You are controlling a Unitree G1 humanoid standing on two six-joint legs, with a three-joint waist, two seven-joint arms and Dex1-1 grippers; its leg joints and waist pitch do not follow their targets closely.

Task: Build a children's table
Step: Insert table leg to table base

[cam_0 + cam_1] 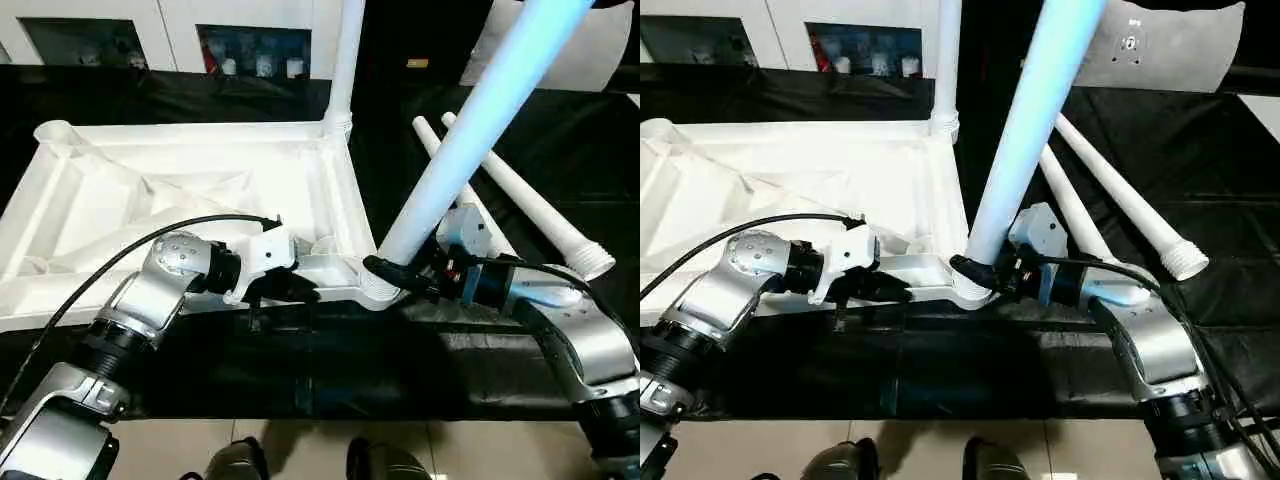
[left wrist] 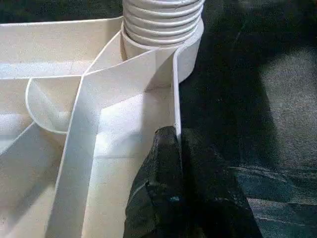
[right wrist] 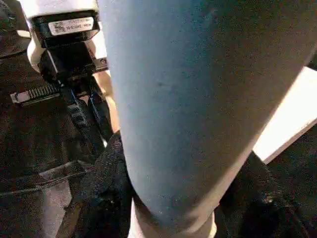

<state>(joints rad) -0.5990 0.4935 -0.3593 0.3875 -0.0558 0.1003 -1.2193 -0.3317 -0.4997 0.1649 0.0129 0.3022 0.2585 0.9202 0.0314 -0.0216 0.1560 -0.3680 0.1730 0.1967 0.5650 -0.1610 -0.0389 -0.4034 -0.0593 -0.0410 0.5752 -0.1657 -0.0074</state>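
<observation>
Right gripper [image 1: 395, 272] is clamped round the leg [image 1: 470, 140] at the near corner socket [image 1: 372, 290] of the upside-down tabletop [image 1: 150, 200], left gripper [image 1: 290, 285] pinching the rim, so I'd straighten the leg before twisting it in.

A black-covered bench [image 1: 300, 370] spans the scene. Behind it stand white cabinets [image 1: 170, 30] with dark glass panels. Pale tan floor [image 1: 300, 450] shows below the bench.

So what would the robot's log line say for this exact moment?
step: fitting leg into near corner socket | left gripper: pinching tabletop rim | right gripper: around leg base | spare legs: lying right
</observation>
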